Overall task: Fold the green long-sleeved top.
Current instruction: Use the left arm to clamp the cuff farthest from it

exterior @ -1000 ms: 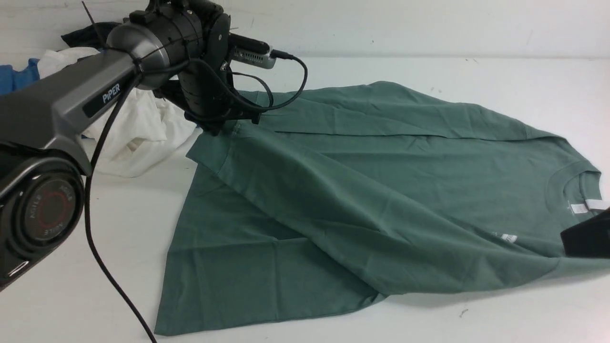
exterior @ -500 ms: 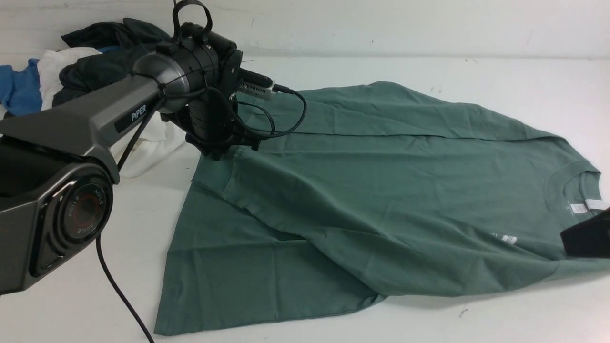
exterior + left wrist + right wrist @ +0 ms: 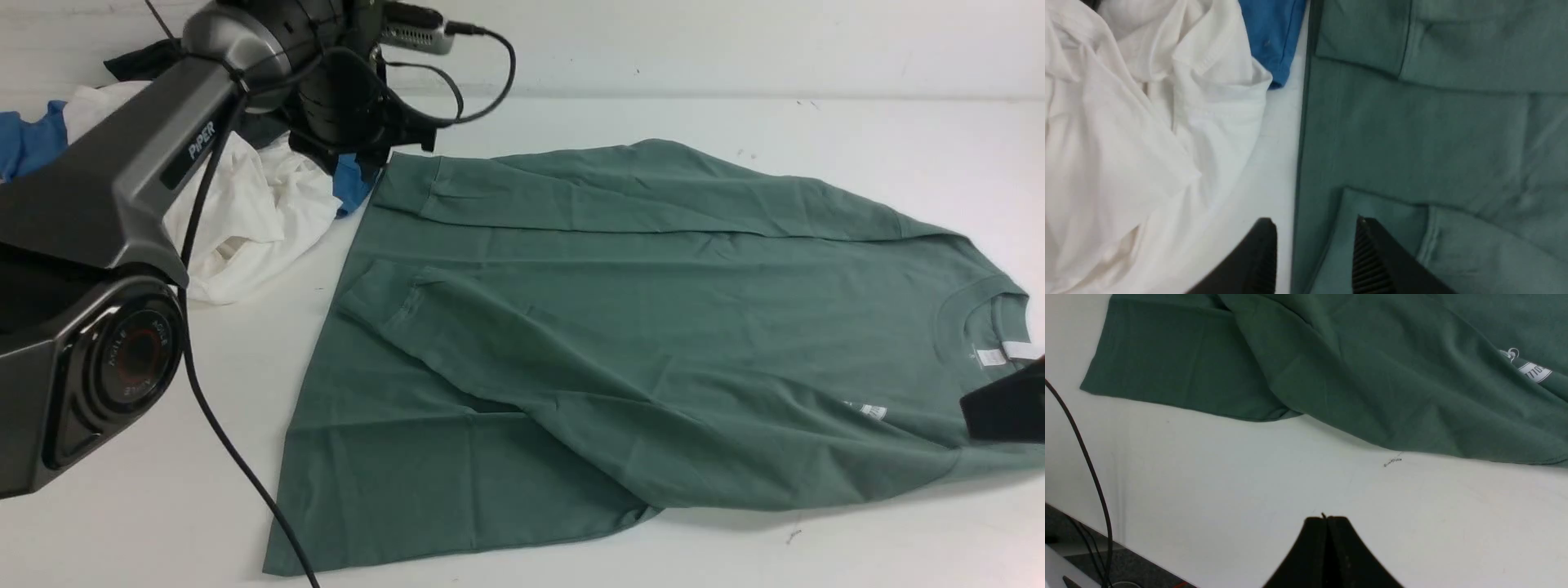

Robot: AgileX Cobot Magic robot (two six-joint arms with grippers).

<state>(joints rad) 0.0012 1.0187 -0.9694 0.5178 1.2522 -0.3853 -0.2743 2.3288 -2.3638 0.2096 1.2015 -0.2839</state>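
The green long-sleeved top lies spread on the white table, neck and white tag to the right, hem to the left. Both sleeves are laid across the body; the near cuff rests just inside the hem. My left gripper hovers open above the hem edge, near that cuff, with nothing between its fingers. In the front view it hangs at the far left by the far cuff. My right gripper is shut and empty over bare table, in front of the top.
A crumpled white shirt lies left of the hem, with blue cloth and a dark garment behind it. The left arm's black cable trails over the table. The table's near edge is close to my right gripper.
My left gripper has opened, let go of the near sleeve cuff and risen back toward the far left. The sleeve now lies flat across the body.
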